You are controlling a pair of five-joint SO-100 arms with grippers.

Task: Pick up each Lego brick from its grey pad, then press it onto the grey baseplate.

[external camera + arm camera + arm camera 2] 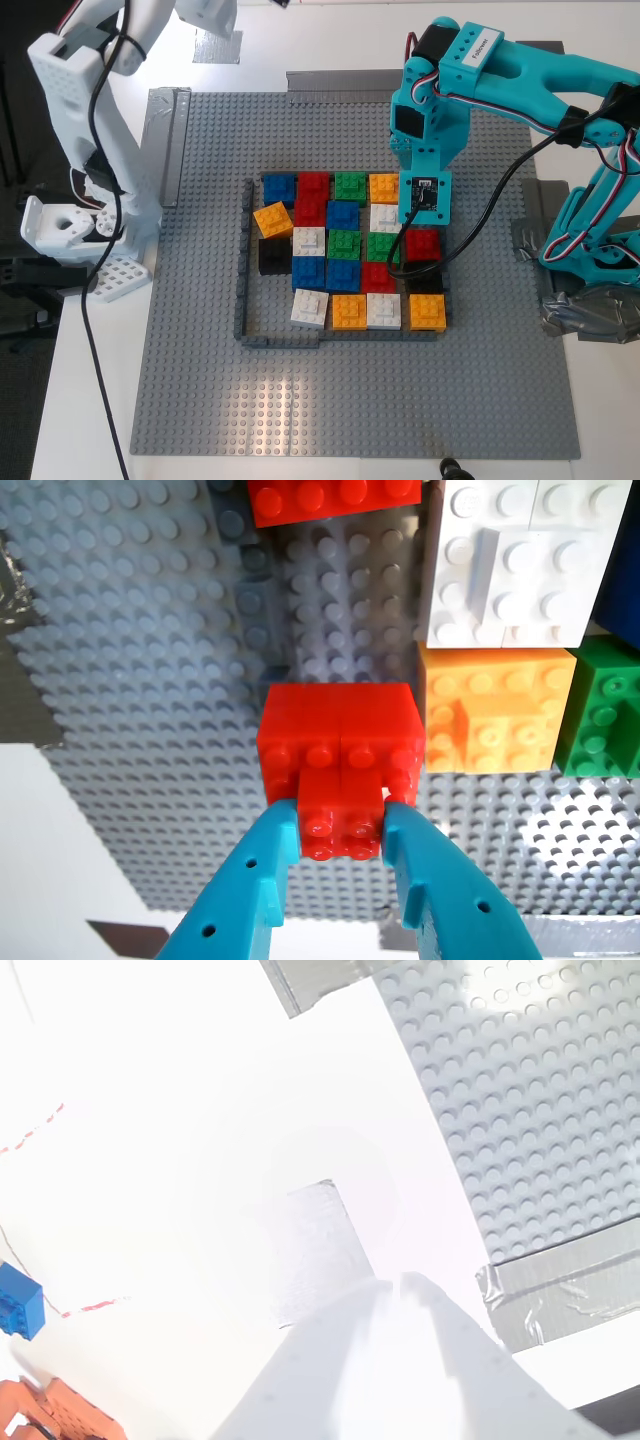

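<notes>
My first gripper (340, 832), teal, is shut on a red Lego brick (340, 742) that sits low on the grey baseplate (140, 640), beside an orange brick (495, 710). In the exterior view this brick is hidden under the teal wrist (425, 195), at the far right corner of the brick cluster on the baseplate (200, 340). My second gripper (400, 1290), white, looks shut and empty above a bare silvery grey pad (315, 1250). That pad (216, 46) lies at the exterior view's top left. A darker pad (527, 243) lies at its right.
A thin dark grey brick frame (243, 262) encloses several coloured bricks, among them white ones (309, 306). Silvery tape strips (170, 140) hold the plate's edges. The white arm's base (70, 225) stands at the exterior view's left. A blue brick (18, 1300) shows in the second wrist view.
</notes>
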